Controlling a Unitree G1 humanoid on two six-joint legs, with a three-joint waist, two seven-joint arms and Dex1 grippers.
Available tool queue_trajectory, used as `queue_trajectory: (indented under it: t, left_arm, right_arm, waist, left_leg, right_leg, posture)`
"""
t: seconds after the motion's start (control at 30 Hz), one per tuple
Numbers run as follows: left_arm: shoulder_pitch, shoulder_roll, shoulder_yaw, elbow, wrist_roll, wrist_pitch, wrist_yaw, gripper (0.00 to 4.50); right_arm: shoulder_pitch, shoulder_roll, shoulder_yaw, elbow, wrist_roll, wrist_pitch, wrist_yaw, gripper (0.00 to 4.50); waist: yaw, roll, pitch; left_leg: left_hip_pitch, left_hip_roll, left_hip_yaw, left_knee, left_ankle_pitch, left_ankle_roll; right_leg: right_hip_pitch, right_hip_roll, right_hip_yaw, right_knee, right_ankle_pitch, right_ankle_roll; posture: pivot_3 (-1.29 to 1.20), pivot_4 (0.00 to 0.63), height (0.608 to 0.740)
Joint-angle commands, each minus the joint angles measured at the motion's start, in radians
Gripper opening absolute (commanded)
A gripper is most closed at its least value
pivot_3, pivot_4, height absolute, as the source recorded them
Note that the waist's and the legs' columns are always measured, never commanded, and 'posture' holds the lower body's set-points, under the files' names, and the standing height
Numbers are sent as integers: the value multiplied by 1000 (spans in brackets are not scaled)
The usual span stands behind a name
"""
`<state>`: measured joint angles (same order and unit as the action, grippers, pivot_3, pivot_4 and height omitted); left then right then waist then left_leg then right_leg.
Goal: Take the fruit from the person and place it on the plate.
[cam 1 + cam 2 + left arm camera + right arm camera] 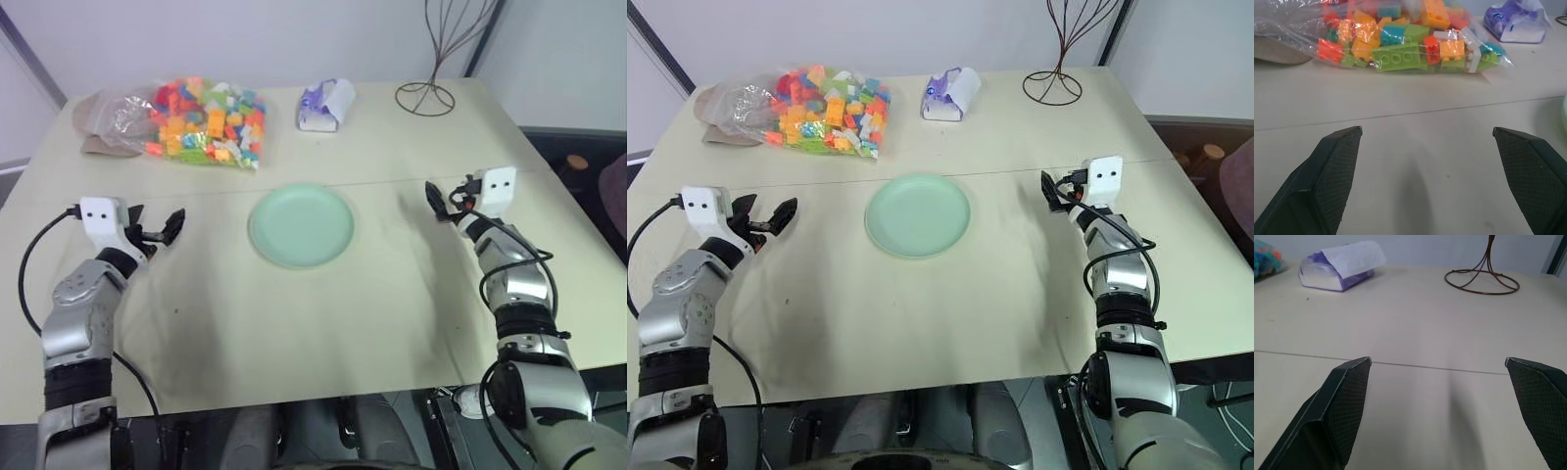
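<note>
pale mint green, the plate point(301, 224) is lying bare at the middle of the cream table point(323, 313), just on the near side of the seam that is crossing the top. the fruit and the person's hand are not appearing on or over the table, so the handover is not yet beginning.

the left gripper point(157, 231) is hovering near the table's left edge with its fingers spread wide and gripping nothing; the right gripper point(441, 203) is hovering toward the right edge, fingers likewise wide apart and empty.

toward the far left corner a clear bag of coloured blocks point(201, 120) is sitting beside a tan cloth point(98, 125); a purple tissue pack point(326, 105) is resting by the far edge, and a wire stand point(427, 96) is standing toward the far right corner.

judging from the task, a fruit is probably smooth, rounded, moderately heavy and bruisable, so taking it across its widest middle with gentle pressure is looking wisest, clear of the person's fingers.
</note>
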<state>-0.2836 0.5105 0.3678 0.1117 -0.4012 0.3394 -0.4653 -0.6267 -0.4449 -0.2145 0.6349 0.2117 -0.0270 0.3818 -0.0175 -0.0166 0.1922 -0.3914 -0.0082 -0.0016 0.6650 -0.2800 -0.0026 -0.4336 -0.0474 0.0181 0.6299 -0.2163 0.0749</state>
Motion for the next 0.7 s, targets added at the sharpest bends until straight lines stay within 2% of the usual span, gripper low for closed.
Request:
queue_trajectory:
  t: [0.03,0.13,0.7]
  left_arm:
    - [3,21,-3,-47,-6,2,-21,4500]
    - [-6,0,17,-56,-38,5,-19,4500]
    - [-17,18,7,-24,-12,-29,-31,4500]
  right_arm:
    - [-10,-17,-24,-9,6,-21,5,4470]
    - [-8,-17,-24,-10,6,-20,6,4470]
    - [-13,-17,-28,16,6,-36,5,4470]
  waist:
    - [0,0,0]
    - [0,0,0]
    - [0,0,0]
  left_leg:
    - [0,0,0,0,0,0]
    - [0,0,0,0,0,0]
    - [0,0,0,0,0,0]
  right_leg:
    - [0,0,0,0,0,0]
    - [0,0,0,0,0,0]
    - [0,0,0,0,0,0]
  posture:
    - [0,150,740]
    - [0,150,740]
    - [0,150,740]
